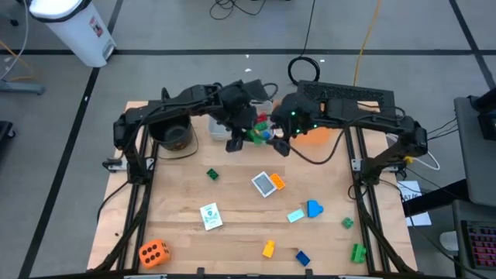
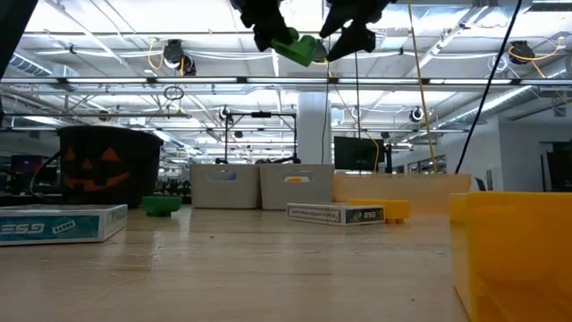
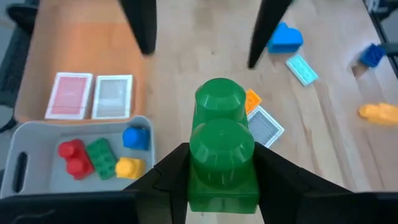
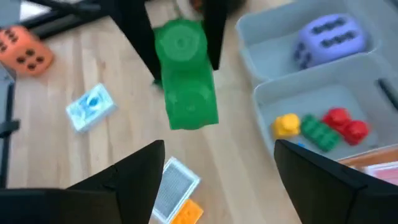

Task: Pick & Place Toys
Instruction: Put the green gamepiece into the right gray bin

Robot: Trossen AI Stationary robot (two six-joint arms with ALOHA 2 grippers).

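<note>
While our left gripper grasps the green brick high above the bins and our right gripper hangs spread, any slip could drop it outside them.

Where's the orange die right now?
The orange die sits alone at the table's near-left corner in the high view, left of the picture card; the right wrist view also shows it.

Two black jointed arms with black cables, each pincer wedge-fingered and matte.
</note>
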